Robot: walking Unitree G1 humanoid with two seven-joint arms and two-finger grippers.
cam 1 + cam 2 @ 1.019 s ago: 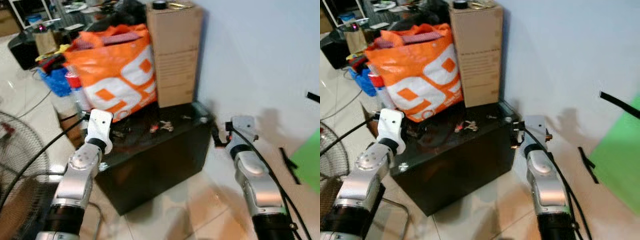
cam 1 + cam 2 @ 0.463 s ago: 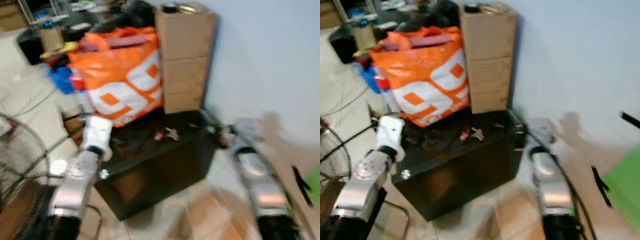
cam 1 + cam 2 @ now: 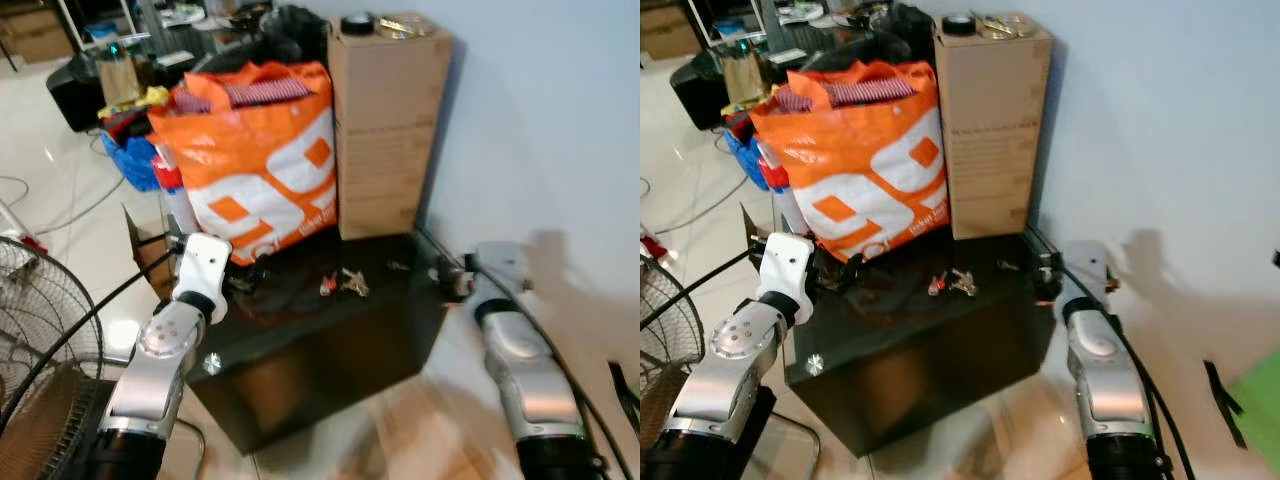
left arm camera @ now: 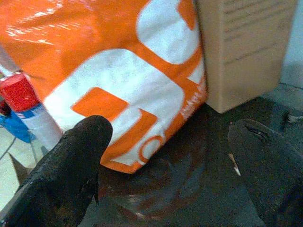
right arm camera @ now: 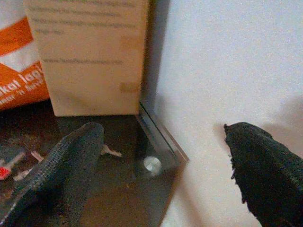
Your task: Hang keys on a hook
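Keys (image 3: pixel 951 283) lie untouched on the black table (image 3: pixel 940 340). Our left pincer (image 4: pixel 165 161) and right pincer (image 5: pixel 161 156) both gape empty. Pickup and hanging remain.

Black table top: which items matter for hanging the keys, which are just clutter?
Job:
keys
left gripper, open
right gripper, open

Clutter:
orange bag
cardboard box
black table
fan

Place: a cluttered home room.
Evidence: glossy white tiled floor (image 3: pixel 60 190), standing wire-cage fan (image 3: pixel 40 330), bulging orange-and-white plastic shopping bag (image 3: pixel 865 170), tall brown cardboard box (image 3: pixel 990 120).
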